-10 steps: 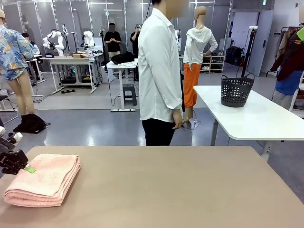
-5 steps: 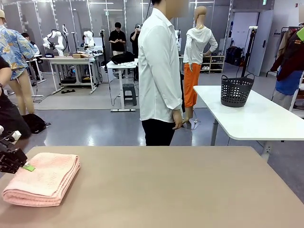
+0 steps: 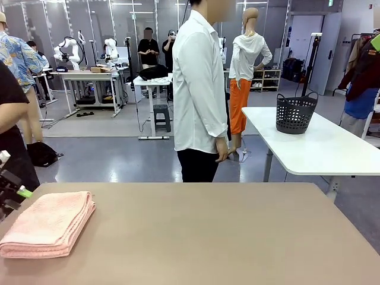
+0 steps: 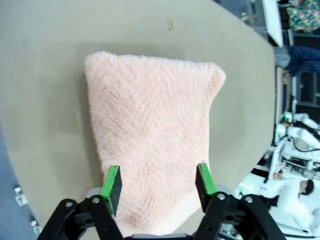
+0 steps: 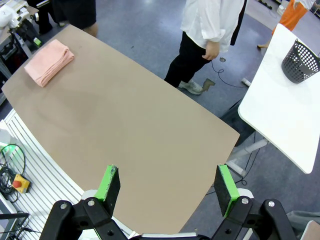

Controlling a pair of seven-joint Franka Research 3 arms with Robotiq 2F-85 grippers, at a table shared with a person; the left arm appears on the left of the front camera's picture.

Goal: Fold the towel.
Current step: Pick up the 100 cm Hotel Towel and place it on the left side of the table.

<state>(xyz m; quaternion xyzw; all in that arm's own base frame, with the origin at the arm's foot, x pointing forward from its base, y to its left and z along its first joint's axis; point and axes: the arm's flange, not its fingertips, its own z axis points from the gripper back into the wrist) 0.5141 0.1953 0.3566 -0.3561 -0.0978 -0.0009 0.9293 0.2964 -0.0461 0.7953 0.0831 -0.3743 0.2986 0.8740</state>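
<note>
The left hand [image 4: 157,184] is open. Its two green pads [image 4: 111,181] stand wide apart, and nothing is held between them. It hangs just above the towel [image 4: 152,135], over the end closest to it. In the front view the left hand [image 3: 13,191] sits at the left edge of the counter [image 3: 202,237], just beside the towel's [image 3: 50,222] far corner and apart from it.

The towel is pink and soft, with a zigzag pattern. It is folded into a thick, neat stack and lies flat at the left end of the counter, close to the robot's side.

The right hand [image 5: 169,192] is open too, with its green pads wide apart and nothing between them. It hangs high over the counter [image 5: 130,130], well away from the towel [image 5: 49,61].

A person in a white shirt [image 3: 199,89] stands at the far side of the counter, arms down. Another person in black [image 3: 10,124] stands by the left end. A dark basket [image 3: 295,113] sits on a white counter [image 3: 320,148] behind.
</note>
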